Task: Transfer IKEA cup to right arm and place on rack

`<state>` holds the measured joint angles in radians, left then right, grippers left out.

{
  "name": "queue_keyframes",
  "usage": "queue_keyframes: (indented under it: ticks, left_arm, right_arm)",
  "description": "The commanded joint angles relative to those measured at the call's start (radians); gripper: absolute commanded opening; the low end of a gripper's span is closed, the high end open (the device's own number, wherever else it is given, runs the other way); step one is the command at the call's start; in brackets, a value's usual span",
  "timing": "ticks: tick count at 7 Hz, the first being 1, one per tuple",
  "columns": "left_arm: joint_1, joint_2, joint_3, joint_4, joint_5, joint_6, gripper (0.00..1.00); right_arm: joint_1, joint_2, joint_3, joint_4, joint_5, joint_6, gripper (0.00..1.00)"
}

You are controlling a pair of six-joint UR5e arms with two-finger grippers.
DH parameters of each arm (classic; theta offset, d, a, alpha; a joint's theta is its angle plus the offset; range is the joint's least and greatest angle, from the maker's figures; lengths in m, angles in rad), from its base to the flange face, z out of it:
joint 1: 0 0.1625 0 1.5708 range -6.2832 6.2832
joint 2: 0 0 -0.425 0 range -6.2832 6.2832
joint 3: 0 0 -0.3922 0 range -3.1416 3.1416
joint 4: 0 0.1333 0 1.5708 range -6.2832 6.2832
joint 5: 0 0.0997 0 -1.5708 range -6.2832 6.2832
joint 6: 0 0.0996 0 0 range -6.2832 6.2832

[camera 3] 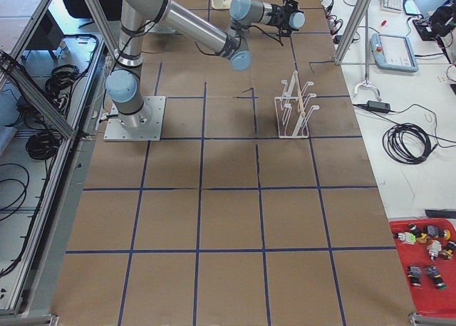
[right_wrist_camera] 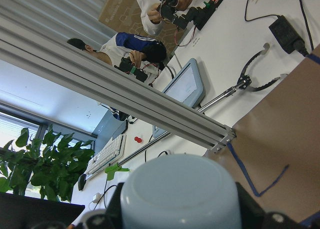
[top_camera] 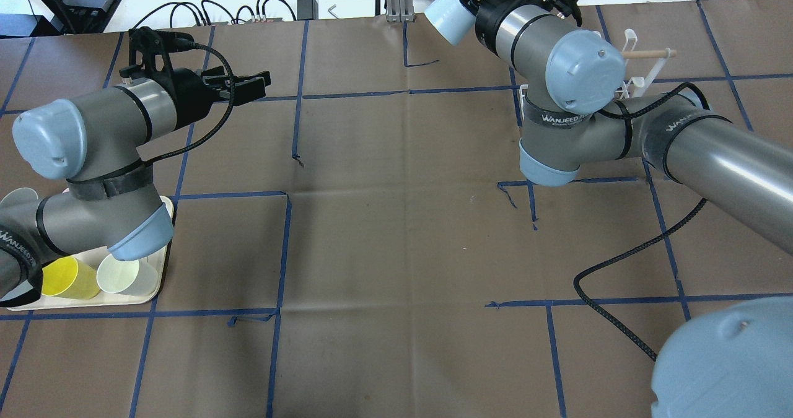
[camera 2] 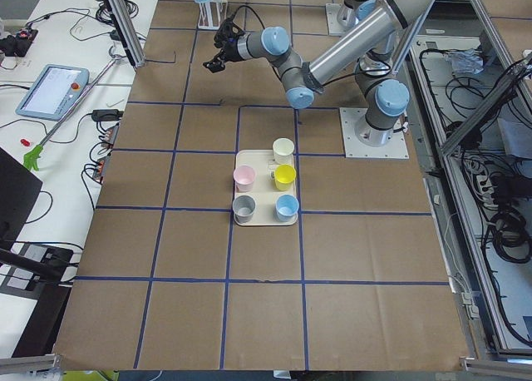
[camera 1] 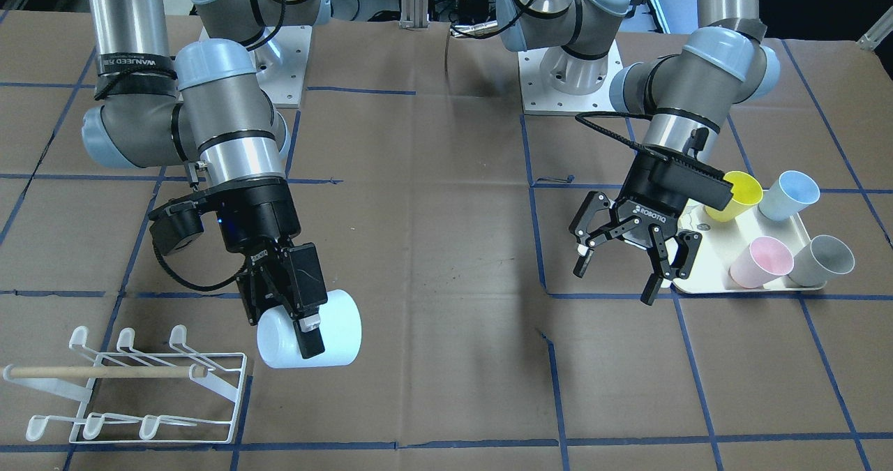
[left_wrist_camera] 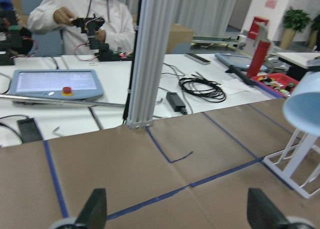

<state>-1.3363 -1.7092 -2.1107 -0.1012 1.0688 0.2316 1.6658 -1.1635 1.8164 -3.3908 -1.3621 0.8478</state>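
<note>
My right gripper [camera 1: 282, 324] is shut on a pale blue IKEA cup [camera 1: 335, 331] and holds it on its side above the table, just beside the white wire rack [camera 1: 139, 387] with its wooden dowel. The cup fills the bottom of the right wrist view [right_wrist_camera: 180, 194] and shows in the overhead view [top_camera: 449, 15]. My left gripper [camera 1: 617, 279] is open and empty, next to the cream tray [camera 1: 698, 286]. Its open fingers [left_wrist_camera: 95, 209] show in the left wrist view, with the cup [left_wrist_camera: 305, 106] at the right edge.
The tray holds a yellow cup [camera 1: 732, 192], a light blue cup [camera 1: 788, 195], a pink cup [camera 1: 760, 262] and a grey cup [camera 1: 823, 262]. An aluminium post [left_wrist_camera: 150, 54] stands at the table's far edge. Blue tape lines cross the brown table.
</note>
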Motion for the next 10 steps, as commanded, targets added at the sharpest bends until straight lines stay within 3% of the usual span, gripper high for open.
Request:
queue_keyframes:
  ticks: [1, 2, 4, 6, 10]
  left_arm:
    - [-0.047, 0.040, 0.178, -0.444, 0.234, -0.002, 0.99]
    - [-0.085, 0.030, 0.287, -0.674, 0.366, -0.017, 0.99]
    - [-0.157, 0.031, 0.488, -1.099, 0.509, -0.124, 0.99]
    - [-0.196, 0.086, 0.596, -1.428, 0.524, -0.248, 0.99]
    - [-0.242, 0.138, 0.571, -1.456, 0.523, -0.273, 0.99]
  right_arm:
    - [-0.030, 0.047, -0.051, 0.001, -0.093, -0.456, 0.21]
    - [-0.064, 0.050, -0.064, 0.001, -0.104, -0.612, 0.21]
    - [-0.135, 0.100, -0.139, -0.002, -0.103, -0.776, 0.21]
    - [-0.184, 0.195, -0.221, -0.027, -0.089, -0.884, 0.20]
    - [-0.202, 0.212, -0.169, -0.028, -0.097, -0.892, 0.18]
